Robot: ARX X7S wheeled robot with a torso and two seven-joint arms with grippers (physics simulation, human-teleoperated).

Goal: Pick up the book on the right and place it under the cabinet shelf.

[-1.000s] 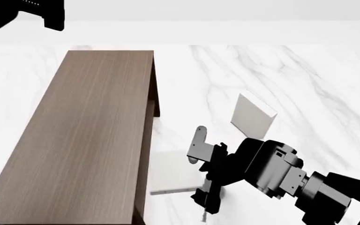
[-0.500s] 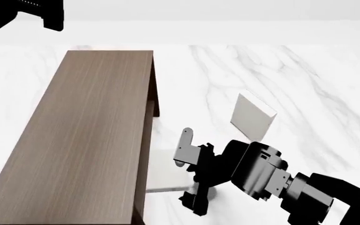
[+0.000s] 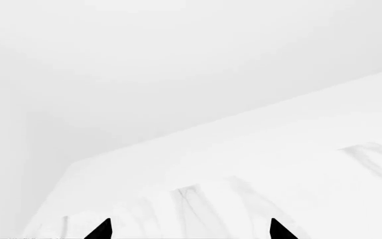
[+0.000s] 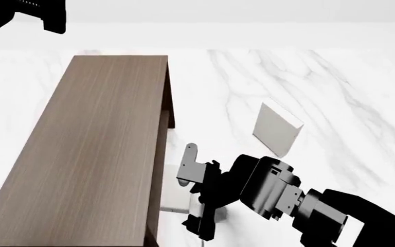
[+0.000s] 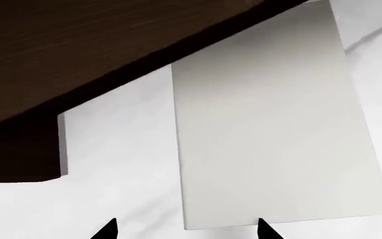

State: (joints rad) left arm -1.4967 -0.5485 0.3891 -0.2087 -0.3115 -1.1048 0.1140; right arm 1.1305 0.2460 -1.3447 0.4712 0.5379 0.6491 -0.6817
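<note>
Lying flat at lower centre of the head view, thin whitish rectangular book [image 4: 175, 198] half tucked beneath long dark brown wood-grain cabinet [image 4: 88, 154] on white marble tabletop [image 4: 335, 82]. Right end effector [image 4: 196, 201] spread apart just beside it; left end effector [image 3: 187, 230] tips apart too. Greyer-beige book [image 4: 276, 128] tilted at right centre.

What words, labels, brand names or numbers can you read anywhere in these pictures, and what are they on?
None. No view shows any readable text.
The long dark brown wood-grain cabinet carries only grain.
The whitish thin rectangular book sliding under it is plain.
The greyer-beige plain book lying on the white marble table is unmarked.
The right end effector shows no lettering.
</note>
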